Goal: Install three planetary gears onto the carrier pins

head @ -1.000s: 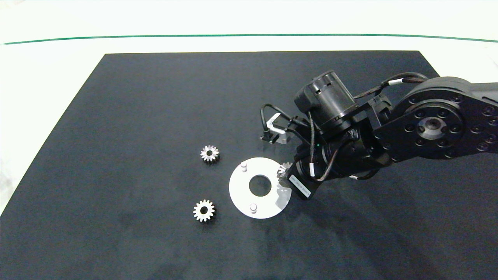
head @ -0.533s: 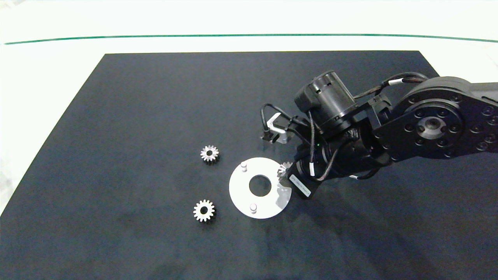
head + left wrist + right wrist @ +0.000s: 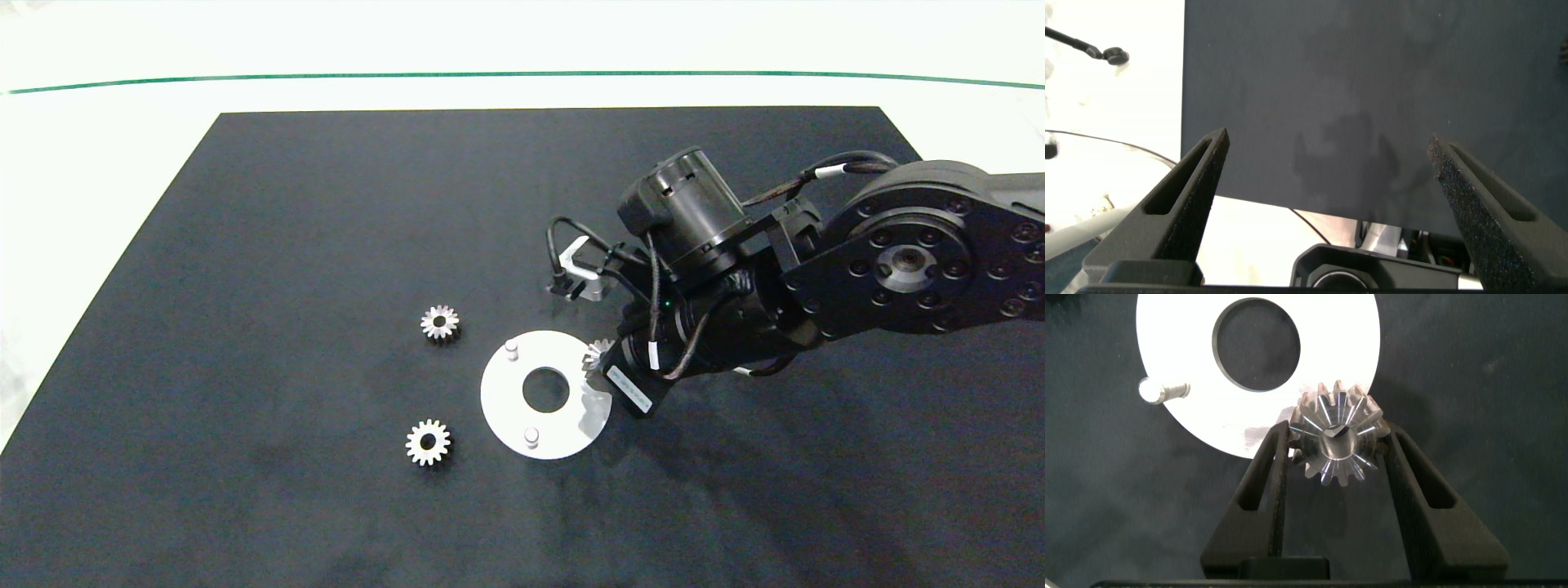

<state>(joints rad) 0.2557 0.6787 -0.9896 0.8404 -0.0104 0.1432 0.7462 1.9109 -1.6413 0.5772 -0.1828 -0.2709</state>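
Note:
A flat white disc point(image 3: 498, 400) lies on the dark mat, with two carrier pins point(image 3: 512, 349) point(image 3: 531, 437) standing bare on it. At the disc's right rim my right gripper point(image 3: 600, 359) is shut on one planetary gear point(image 3: 598, 351). The right wrist view shows that gear point(image 3: 1337, 443) pinched between both fingers at the disc's point(image 3: 1192, 343) edge, its centre hole open, and one bare pin point(image 3: 1159, 389). Two more gears point(image 3: 439, 322) point(image 3: 428, 442) lie loose left of the disc. My left gripper point(image 3: 1327, 143) is open and holds nothing.
The dark mat point(image 3: 326, 204) covers most of the white table point(image 3: 106, 122), whose far side carries a green line. The right arm's bulky wrist and cables point(image 3: 694, 269) hang over the mat right of the disc. The left wrist view looks at the mat's edge point(image 3: 1290, 196).
The right wrist has stayed still with the gear still held. The disc and both loose gears lie where they were.

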